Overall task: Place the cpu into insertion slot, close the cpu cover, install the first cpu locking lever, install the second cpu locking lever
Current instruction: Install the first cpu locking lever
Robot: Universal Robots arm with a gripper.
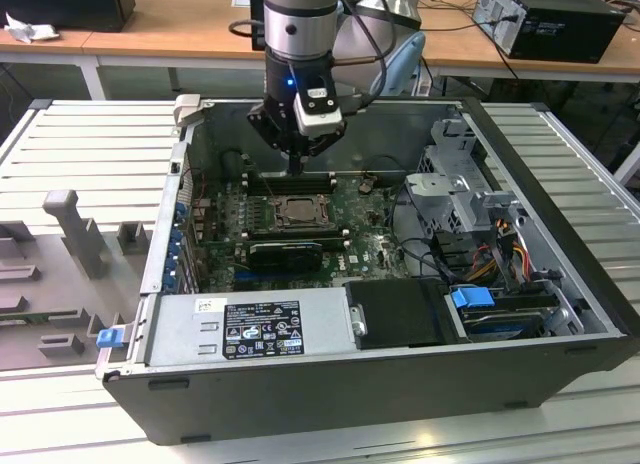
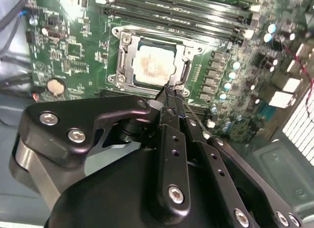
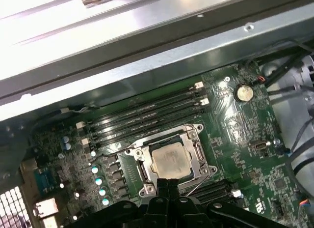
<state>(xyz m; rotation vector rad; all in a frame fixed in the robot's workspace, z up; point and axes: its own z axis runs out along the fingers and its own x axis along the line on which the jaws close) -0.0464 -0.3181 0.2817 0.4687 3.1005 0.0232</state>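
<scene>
By the board (image 3: 240,134) edge nr the case wall (image 3: 147,51), mem slots (image 3: 147,115) lay beside cpu cover (image 3: 198,152) framing cpu (image 3: 169,159); pincer (image 3: 168,181) pinched closed, tips well above cover.

Grey power supply (image 1: 250,329) along case's (image 1: 400,384) near wall; coin battery (image 3: 244,93) near memory slots (image 3: 147,112).

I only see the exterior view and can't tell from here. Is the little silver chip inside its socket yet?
Observer: Yes. In the second wrist view, the flat square silvery cpu sits in the dark metal-rimmed insertion slot.
Operator: Is its lid down?
Observer: The thin silver metal cpu cover lies flat, framing it.
Operator: And the hand?
Observer: The black hand, shut, has its tips well above the cover.
</scene>
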